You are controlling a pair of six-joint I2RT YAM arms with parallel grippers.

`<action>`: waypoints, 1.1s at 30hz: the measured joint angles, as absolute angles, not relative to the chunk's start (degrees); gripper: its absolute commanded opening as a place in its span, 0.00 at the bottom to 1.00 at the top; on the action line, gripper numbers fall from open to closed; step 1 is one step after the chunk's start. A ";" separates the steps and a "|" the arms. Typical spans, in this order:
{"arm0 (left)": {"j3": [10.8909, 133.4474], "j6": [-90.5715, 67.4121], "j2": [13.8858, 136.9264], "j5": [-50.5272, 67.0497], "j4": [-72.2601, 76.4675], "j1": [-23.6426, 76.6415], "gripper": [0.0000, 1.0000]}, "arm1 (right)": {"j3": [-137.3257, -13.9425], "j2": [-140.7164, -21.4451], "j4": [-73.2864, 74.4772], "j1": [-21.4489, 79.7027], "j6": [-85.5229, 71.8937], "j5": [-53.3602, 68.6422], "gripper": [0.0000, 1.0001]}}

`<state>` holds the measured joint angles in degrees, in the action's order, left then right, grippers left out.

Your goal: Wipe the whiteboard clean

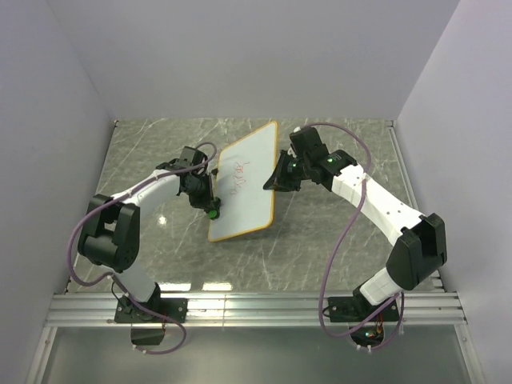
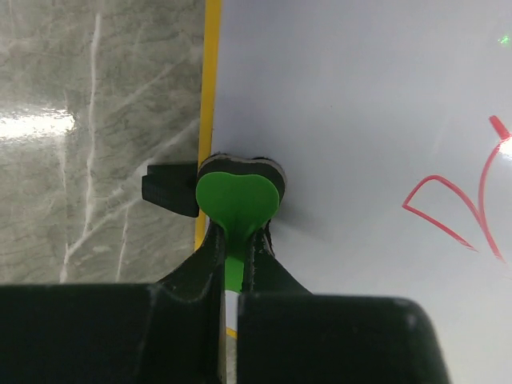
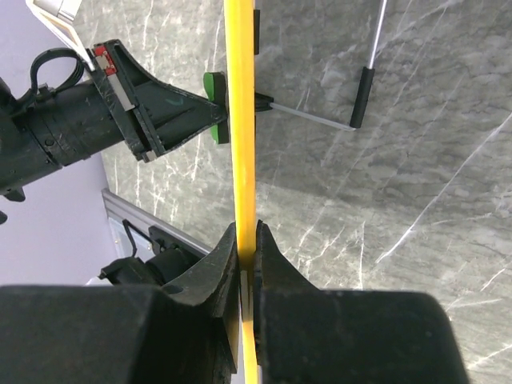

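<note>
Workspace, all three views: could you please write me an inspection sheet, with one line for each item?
Surface: grey marbled table, glossy, with light reflections.
Job's things: whiteboard with a yellow frame; red scribbles not yet erased; wire stand at its back; green eraser pressed on the board near its frame.
Clutter: nothing seen.
Grippers: left gripper shut on the eraser's handle; right gripper shut on the board's frame edge.
Cables: one purple cable loops along each arm.
Surroundings: plain pale walls on three sides; metal rail at the near edge.
</note>
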<state>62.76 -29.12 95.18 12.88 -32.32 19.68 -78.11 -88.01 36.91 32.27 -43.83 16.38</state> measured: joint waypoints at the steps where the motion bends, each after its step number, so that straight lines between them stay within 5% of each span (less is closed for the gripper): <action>1: 62.98 -29.10 95.39 13.08 -32.42 19.53 0.00 | -78.13 -88.01 36.91 32.27 -43.83 16.38 0.00; 21: 90.61 -34.13 102.69 20.86 -36.14 29.78 0.00 | -77.08 -88.33 36.80 31.14 -46.02 17.02 0.00; 33: 84.99 -35.97 105.10 29.32 -28.47 25.06 0.00 | -76.07 -88.23 37.78 30.48 -46.85 16.23 0.00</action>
<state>84.99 -35.97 105.10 29.32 -28.47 25.06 -76.07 -88.23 37.78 30.48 -46.85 16.23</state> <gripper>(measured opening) 0.060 0.127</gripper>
